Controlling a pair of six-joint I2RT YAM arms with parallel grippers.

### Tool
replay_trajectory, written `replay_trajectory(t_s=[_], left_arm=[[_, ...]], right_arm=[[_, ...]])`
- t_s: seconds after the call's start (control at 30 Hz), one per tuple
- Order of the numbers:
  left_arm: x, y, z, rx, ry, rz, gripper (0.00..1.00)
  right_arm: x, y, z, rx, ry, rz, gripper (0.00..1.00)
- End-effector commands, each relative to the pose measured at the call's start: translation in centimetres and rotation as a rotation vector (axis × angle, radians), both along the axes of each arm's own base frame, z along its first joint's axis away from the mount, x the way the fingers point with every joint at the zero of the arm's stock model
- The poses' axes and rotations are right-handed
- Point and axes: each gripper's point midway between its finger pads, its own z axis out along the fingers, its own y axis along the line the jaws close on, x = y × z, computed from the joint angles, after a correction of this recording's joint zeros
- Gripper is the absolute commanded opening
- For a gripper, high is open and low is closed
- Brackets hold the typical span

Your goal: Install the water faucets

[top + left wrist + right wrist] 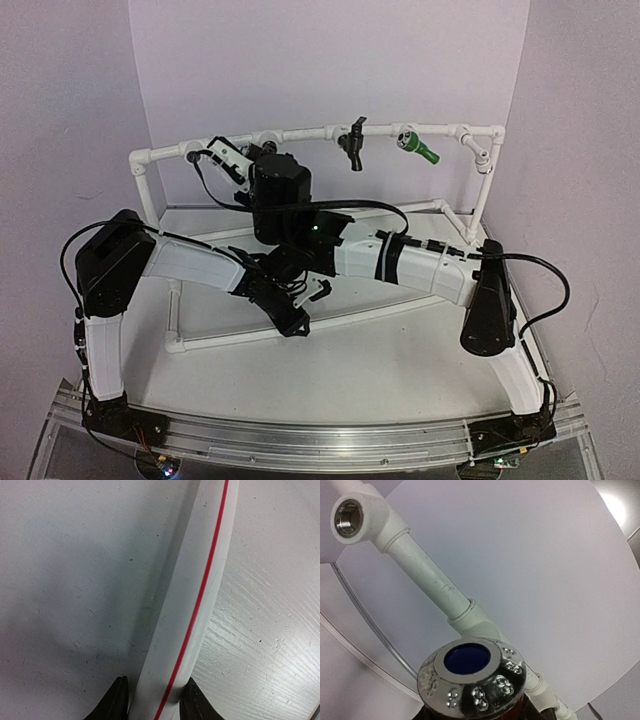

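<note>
Left wrist view, nearest to you: your left claw [156, 700] is clenching the white plastic pipe with the thin red stripe [200, 580], one dark finger [117, 702] sitting on each side, bracing the white pipe frame [150, 195]. Farther out, at 11 o'clock in the top view, your right claw [225, 155] is grasping the reddish-brown faucet with the shiny round knob [472, 680]. It is sitting right in front of a white tee fitting [475, 620] on the rail; whether they are touching, you cannot tell. The white elbow socket with the metal thread [347, 521] is lying at 10 o'clock from that knob, well apart. Along the far rail, the black faucet [352, 146] is hanging at 12 o'clock and the green faucet [418, 150] at 1 o'clock, both looking seated. You are risking a crossed thread if the faucet is going in tilted, and a twisting frame if the left grip is slipping while you are turning.
</note>
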Motion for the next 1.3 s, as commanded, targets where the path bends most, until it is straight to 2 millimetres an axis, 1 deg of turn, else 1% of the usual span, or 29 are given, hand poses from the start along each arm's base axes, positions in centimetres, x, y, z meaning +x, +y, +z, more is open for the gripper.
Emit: replay_trajectory(t_s=[0.0,0.17,0.3,0.53,0.73,0.87,0.93,1.03,1.13,1.2,1.27], left_arm=[[-4.1,2.5,-8.2,0.121,0.244,0.107,0.0],[-4.1,2.5,-8.1,0.121,0.239,0.108,0.0],[-4.1,2.5,-8.3,0.123,0.244,0.108,0.0],[-4.2,2.4,-8.3,0.119,0.248,0.105,0.0],[-4.1,2.4,-8.2,0.119,0.244,0.106,0.0],[-4.1,2.4,-8.2,0.118,0.245,0.106,0.0],[-4.1,2.4,-8.2,0.118,0.246,0.107,0.0],[-4.1,2.3,-8.2,0.116,0.251,0.106,0.0],[-4.1,2.3,-8.1,0.114,0.249,0.106,0.0],[-4.1,2.4,-8.1,0.117,0.246,0.107,0.0],[-4.1,2.3,-8.1,0.115,0.246,0.106,0.0]], right_arm=[[1.8,-1.1,1.2,0.502,0.052,0.041,0.0],[2.6,-2.2,0.6,0.817,0.127,0.058,0.0],[3.1,-2.7,0.2,1.025,0.176,0.081,0.0],[3.3,-2.6,-0.6,1.383,0.25,0.133,0.0],[3.6,-3.4,0.0,1.726,0.298,0.181,0.0],[3.0,-4.5,-0.1,1.988,0.336,0.243,0.0],[2.7,-4.7,0.3,2.091,0.354,0.281,0.0],[2.6,-4.7,1.0,2.133,0.354,0.317,0.0],[2.4,-4.8,1.7,2.1,0.34,0.332,0.0],[2.1,-5.1,1.9,2.085,0.335,0.354,0.0],[1.8,-5.6,1.6,2.108,0.337,0.379,0.0]])
